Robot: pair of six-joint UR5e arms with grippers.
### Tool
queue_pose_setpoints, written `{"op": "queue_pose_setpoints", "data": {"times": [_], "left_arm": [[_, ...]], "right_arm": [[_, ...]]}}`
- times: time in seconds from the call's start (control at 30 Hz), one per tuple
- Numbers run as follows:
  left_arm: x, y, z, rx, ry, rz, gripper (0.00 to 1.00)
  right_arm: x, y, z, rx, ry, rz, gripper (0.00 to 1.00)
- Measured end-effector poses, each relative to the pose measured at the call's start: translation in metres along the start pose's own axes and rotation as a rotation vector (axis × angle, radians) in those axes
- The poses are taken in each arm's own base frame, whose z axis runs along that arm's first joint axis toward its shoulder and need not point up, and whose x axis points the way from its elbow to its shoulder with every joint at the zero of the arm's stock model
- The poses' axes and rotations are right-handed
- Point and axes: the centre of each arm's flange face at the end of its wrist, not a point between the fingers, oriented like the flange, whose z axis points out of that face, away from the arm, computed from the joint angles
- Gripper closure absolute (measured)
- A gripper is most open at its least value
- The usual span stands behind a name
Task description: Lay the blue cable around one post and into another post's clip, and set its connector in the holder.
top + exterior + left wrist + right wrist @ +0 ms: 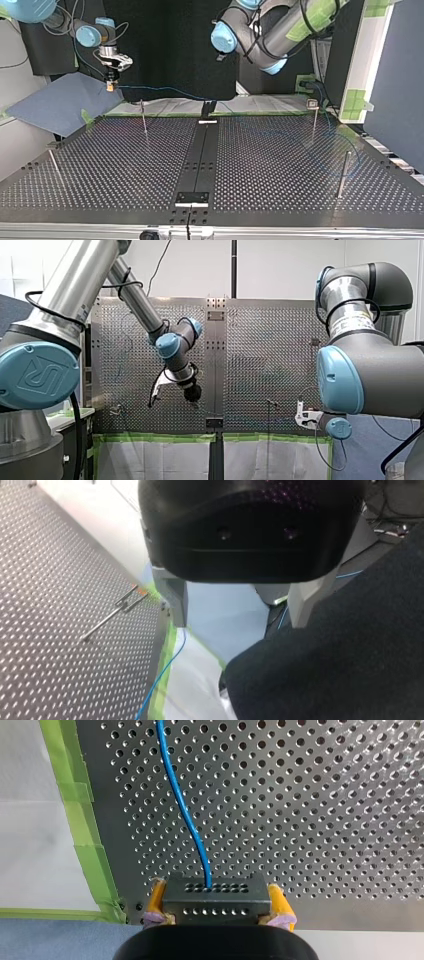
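Observation:
My right gripper (215,912) is shut on the dark grey connector (215,896), with a yellow pad on each side of it. The blue cable (184,805) leaves the connector and runs out ahead over the perforated plate. In the top view that gripper (110,82) hangs above the table's far left corner, and the cable (165,90) stretches from it towards the black holder (207,107) at the far middle. My left gripper (239,624) is open with nothing between its metal fingers. The cable (162,672) passes below it along the table edge.
Thin posts stand on the perforated table (125,170): one at the far left (144,119), one with a clip at the far right (314,117), one at the right (342,175), one at the near left (55,167). Green tape (85,820) lines the edge. A blue-grey cloth (60,102) lies beyond.

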Motion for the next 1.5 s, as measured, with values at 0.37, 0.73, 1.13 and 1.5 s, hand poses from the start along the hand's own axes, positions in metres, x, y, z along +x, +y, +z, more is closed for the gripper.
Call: {"op": "queue_pose_setpoints", "data": {"times": [0.37, 0.73, 1.13, 1.5], "left_arm": [[0.037, -0.036, 0.028, 0.082, 0.001, 0.065, 0.0], [0.053, -0.046, 0.064, 0.127, -0.018, 0.078, 0.0], [0.025, -0.044, 0.125, 0.16, -0.119, 0.068, 0.0], [0.009, -0.052, 0.174, 0.202, -0.208, 0.053, 0.0]], "right_arm": [[0.0, -0.001, 0.0, 0.002, 0.0, -0.001, 1.0], [0.0, -0.003, 0.0, 0.005, 0.0, -0.001, 1.0], [0.0, -0.003, 0.001, 0.007, 0.004, -0.002, 1.0], [0.0, -0.004, 0.001, 0.009, 0.001, -0.002, 1.0]]}}
